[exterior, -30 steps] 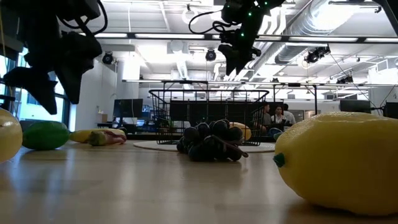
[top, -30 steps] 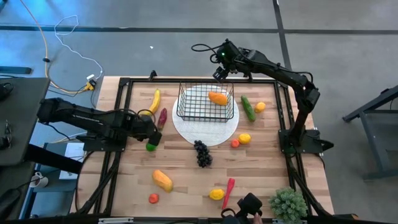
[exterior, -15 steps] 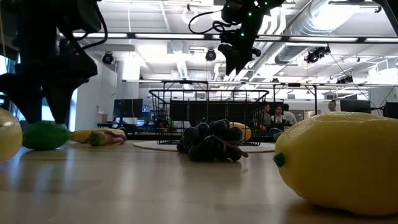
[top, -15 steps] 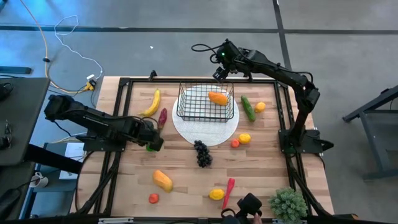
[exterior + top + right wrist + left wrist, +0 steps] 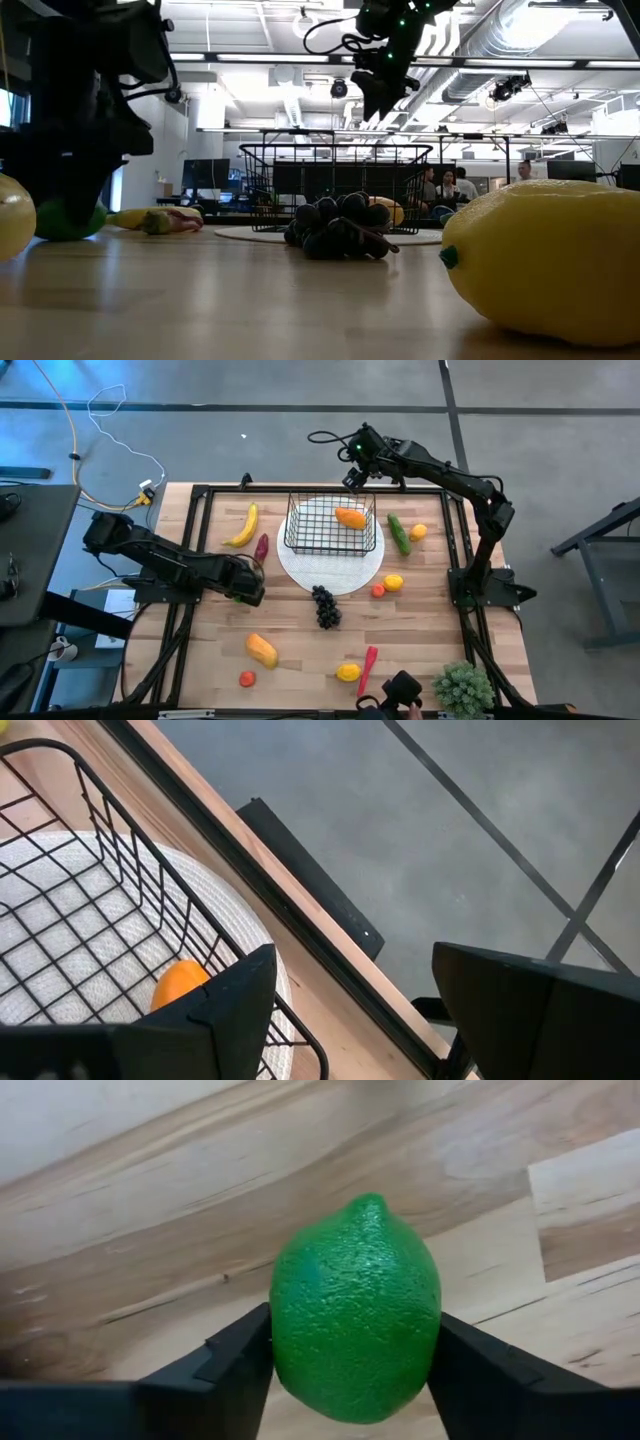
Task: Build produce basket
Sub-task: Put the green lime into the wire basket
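A green lime lies on the wooden table near its left side. My left gripper points down over it and is shut on it. In the low view the lime shows under the dark fingers. The black wire basket stands on a round white plate at the far middle, with one orange fruit inside. My right gripper hangs open above the basket's far right corner, touching nothing. My left gripper pinches the lime between its two fingers, one finger on each of its two long sides. The fingers come from above, pointing down. The lime lies on the table with its pointed end sticking out past the fingers.
Loose produce lies around: banana and a dark red piece at far left, grapes mid-table, cucumber and lemons at right, an orange-yellow piece and red chili near the front. A green plant stands at the near right corner.
My left gripper has sunk straight down onto the lime. Its fingers, above the lime a second ago, now stand on either side of it at table height. The lime has stayed in place.
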Robot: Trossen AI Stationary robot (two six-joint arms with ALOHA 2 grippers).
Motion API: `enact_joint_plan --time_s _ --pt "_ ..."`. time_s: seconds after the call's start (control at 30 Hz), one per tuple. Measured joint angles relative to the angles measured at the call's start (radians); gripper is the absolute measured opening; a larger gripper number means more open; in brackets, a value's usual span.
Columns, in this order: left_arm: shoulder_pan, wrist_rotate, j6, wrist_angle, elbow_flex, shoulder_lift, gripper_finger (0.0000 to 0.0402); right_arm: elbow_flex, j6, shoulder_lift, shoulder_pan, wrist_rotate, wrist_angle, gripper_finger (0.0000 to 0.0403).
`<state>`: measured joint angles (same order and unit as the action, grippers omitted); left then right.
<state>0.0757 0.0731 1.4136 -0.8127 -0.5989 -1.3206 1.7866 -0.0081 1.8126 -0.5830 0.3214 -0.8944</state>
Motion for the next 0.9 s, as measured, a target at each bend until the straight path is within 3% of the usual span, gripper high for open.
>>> enact_joint_plan --time_s 0.23,0.57,0.9 --pt "0.0 0.003 -0.003 0.031 0.0 0.03 0.0151 0.0 -0.018 -0.003 0.0 0.0 -0.007 0.025" --pt "-0.026 0.136 -0.017 0.163 0.0 0.2 0.0155 0.0 -0.018 -0.003 0.0 0.0 -0.013 0.025" --pt "-0.134 0.27 -0.263 0.377 -0.001 0.32 0.0154 0.0 0.011 -0.003 0.0 0.001 -0.015 0.025"
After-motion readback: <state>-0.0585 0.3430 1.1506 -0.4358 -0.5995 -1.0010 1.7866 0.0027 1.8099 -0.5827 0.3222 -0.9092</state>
